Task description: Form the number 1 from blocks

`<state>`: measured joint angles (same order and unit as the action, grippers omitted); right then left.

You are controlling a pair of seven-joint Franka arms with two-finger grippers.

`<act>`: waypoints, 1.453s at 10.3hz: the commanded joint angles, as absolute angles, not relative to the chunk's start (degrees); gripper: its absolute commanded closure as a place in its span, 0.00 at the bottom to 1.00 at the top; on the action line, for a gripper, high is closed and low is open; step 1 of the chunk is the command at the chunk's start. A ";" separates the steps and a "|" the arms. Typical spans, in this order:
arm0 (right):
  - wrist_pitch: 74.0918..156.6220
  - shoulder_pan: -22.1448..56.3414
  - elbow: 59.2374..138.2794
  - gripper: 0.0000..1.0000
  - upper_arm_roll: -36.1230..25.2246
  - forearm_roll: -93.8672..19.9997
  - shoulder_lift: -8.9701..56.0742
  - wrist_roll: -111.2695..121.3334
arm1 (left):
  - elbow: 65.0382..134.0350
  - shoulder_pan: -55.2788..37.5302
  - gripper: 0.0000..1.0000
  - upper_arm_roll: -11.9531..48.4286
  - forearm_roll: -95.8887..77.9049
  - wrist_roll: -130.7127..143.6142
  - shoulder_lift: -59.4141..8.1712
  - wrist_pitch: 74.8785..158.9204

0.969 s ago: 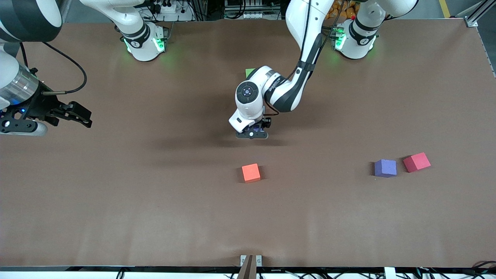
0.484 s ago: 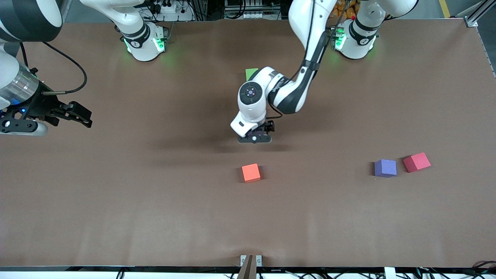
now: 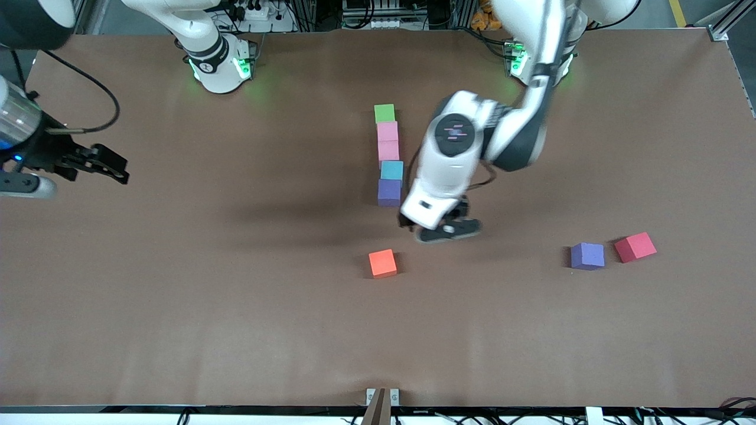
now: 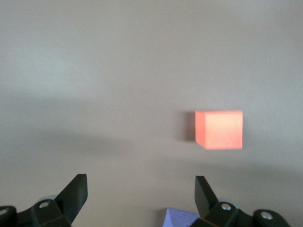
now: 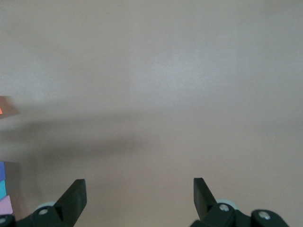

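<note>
Brown table: left gripper gapes empty just beside the purple block.

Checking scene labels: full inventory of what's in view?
green block: 1, green, column end farthest from the front camera
pink blocks: 2, pink, next in column
light blue block: 1, light blue, below the pinks
purple block: 1, purple, column's nearest end
orange cube: 1, orange, nearer the camera than the column
loose purple cube: 1, purple, toward the left arm's end
red cube: 1, red, beside it
table: 1, brown
left gripper: open, empty, over the table beside the column
right gripper: open, waiting at the right arm's end
</note>
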<state>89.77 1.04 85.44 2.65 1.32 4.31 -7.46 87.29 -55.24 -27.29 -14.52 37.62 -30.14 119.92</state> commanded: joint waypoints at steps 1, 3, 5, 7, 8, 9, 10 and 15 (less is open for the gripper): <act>87.02 -2.62 84.20 0.00 4.38 1.41 3.43 -4.57 | 88.94 -45.23 0.00 -21.22 -10.83 32.99 -22.10 114.54; 85.61 -3.87 83.76 0.00 5.27 1.49 2.81 -4.40 | 88.95 -36.77 0.00 -18.90 -6.60 30.85 -16.38 108.40; 81.50 -3.78 80.26 0.00 5.27 1.49 2.90 -4.39 | 88.86 -26.34 0.00 -14.36 -6.50 28.67 -12.50 104.86; 80.51 -3.78 80.07 0.00 5.19 1.49 2.90 -4.31 | 88.95 -20.76 0.00 -12.83 -4.50 26.90 -10.55 100.75; 79.90 -3.78 79.89 0.00 5.10 1.49 2.81 -4.31 | 89.12 -18.74 0.00 -11.61 -1.09 26.37 -9.85 99.77; 79.81 -3.78 79.37 0.00 5.18 1.49 2.81 -4.39 | 89.21 -15.07 0.00 -7.77 1.90 25.58 -9.15 97.93; 79.54 -3.87 79.37 0.00 4.92 1.49 2.81 -4.48 | 89.21 -11.81 0.00 -4.17 2.98 25.49 -8.27 97.48; 75.94 -4.66 80.16 0.00 4.92 1.84 2.11 -4.31 | 90.35 2.04 0.00 5.12 2.11 15.12 -3.26 93.61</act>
<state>76.69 -3.93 79.73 4.03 1.32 2.89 -4.96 88.11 -4.58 -1.91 1.69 16.34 -6.25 94.75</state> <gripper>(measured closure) 0.000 0.000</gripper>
